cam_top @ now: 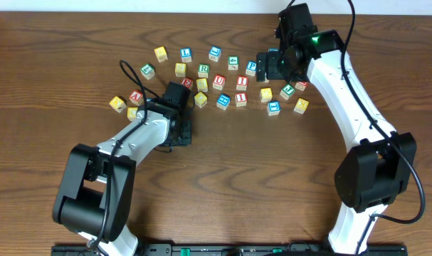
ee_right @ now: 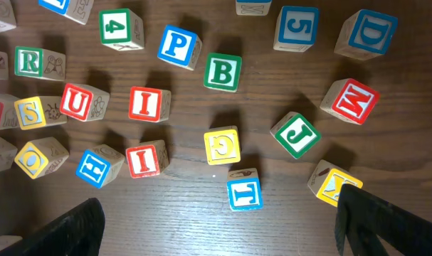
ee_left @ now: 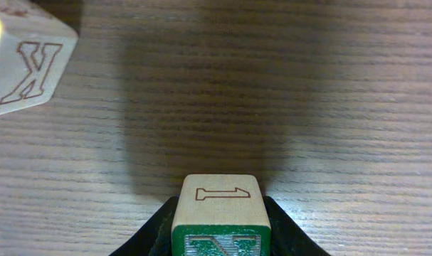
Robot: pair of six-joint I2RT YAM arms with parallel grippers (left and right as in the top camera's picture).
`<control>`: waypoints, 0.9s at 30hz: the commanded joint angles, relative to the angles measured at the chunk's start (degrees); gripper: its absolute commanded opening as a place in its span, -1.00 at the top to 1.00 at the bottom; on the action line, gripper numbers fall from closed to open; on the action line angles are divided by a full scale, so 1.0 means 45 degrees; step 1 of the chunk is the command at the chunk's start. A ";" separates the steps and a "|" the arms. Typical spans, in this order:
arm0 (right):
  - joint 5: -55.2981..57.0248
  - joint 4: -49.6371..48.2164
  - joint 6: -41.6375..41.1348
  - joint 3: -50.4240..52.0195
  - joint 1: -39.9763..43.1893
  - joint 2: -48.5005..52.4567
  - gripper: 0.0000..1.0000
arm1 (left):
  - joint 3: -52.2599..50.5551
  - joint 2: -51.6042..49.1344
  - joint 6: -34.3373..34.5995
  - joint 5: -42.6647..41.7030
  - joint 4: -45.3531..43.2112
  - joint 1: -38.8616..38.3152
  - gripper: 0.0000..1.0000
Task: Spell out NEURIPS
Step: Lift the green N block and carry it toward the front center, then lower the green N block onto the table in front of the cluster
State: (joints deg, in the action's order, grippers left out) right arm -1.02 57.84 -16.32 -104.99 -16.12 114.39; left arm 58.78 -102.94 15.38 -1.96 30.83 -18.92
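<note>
My left gripper (ee_left: 220, 235) is shut on a wooden cube (ee_left: 219, 203) with a green-framed N face, held low over bare table. From overhead this gripper (cam_top: 181, 132) sits just below the cluster and hides the cube. My right gripper (ee_right: 219, 227) hangs open above the cluster, with nothing between its fingers (ee_right: 66, 231). Below it lie the green R (ee_right: 30, 62), red U (ee_right: 79, 102), red I (ee_right: 146, 104), a second red I (ee_right: 143, 158), blue P (ee_right: 177, 45) and yellow S (ee_right: 32, 112). A red E (cam_top: 188, 83) lies at the cluster's left.
Other cubes are scattered around: green B (ee_right: 223, 72), blue T (ee_right: 244, 190), green J (ee_right: 296, 135), red M (ee_right: 351, 99), blue D (ee_right: 369, 32), blue H (ee_right: 95, 166). A K cube (ee_left: 27, 67) lies ahead and left of the left gripper. More cubes lie at the far left (cam_top: 117, 104).
</note>
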 commanded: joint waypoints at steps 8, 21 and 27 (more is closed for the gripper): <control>0.0151 0.0010 -0.0087 -0.0257 -0.0107 0.0000 -0.98 | 0.0083 -0.0175 -0.1190 -0.0801 -0.0029 0.0010 0.35; 0.0151 0.0010 -0.0087 -0.0257 -0.0107 0.0000 -0.99 | 0.0083 -0.0175 -0.1219 -0.0806 -0.0024 0.0010 0.16; 0.0151 0.0010 -0.0087 -0.0257 -0.0107 0.0000 -0.98 | 0.0083 -0.0175 -0.1219 -0.0806 -0.0024 0.0010 0.14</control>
State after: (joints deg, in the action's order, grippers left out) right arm -1.02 57.82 -16.32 -104.99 -16.12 114.39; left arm 58.78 -102.98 10.39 -5.45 30.63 -18.92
